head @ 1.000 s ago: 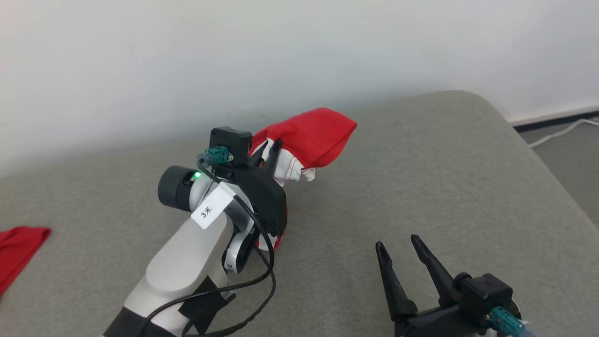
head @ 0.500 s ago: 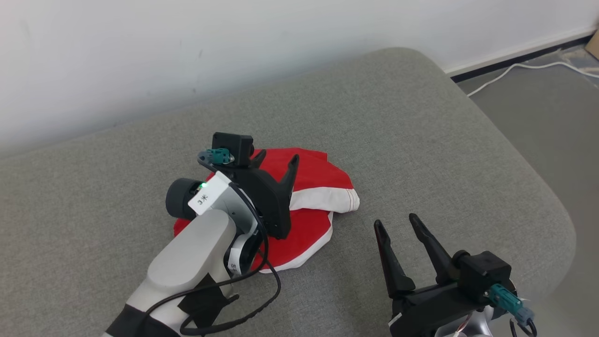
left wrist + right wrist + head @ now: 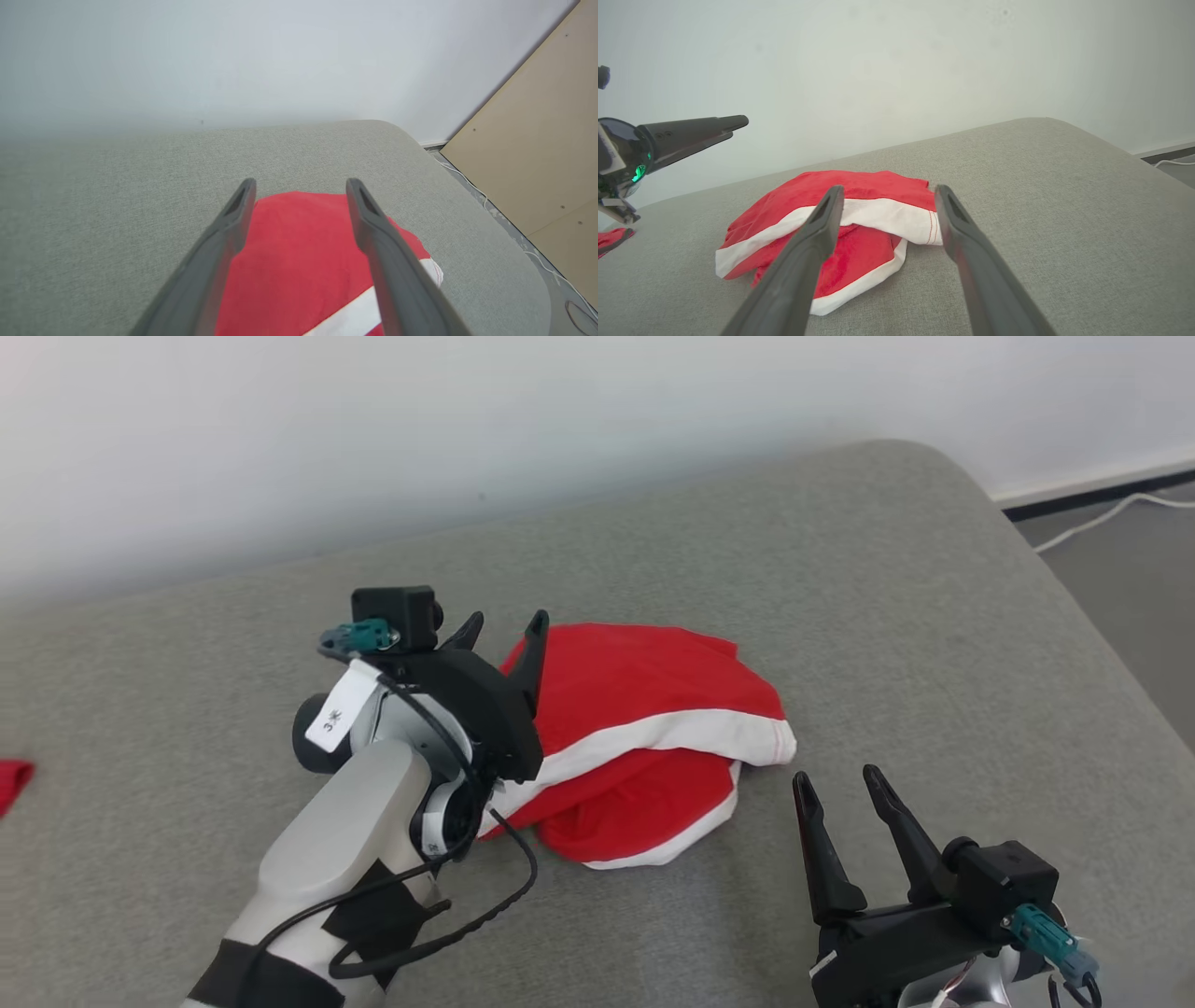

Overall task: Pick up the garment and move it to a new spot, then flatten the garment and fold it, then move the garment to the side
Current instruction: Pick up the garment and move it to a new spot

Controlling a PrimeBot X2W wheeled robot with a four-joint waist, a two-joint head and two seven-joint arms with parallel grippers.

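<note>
Red garment (image 3: 644, 709) heaped inside cushion (image 3: 934, 616) edges | left gripper (image 3: 508, 616) spread above — right gripper (image 3: 837, 775) spread nearby

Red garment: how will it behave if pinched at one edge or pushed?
Likely floppy: the garment lies in soft crumpled folds, so it should drape. Probably light; the cloth looks thin. A push would likely bunch it on the woven cushion, not slide it.

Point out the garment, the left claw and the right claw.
garment (image 3: 644, 677), head view, on its red upper layer.
left claw (image 3: 507, 616), head view, midway between its fingertips.
right claw (image 3: 836, 775), head view, midway between its fingertips.
</note>
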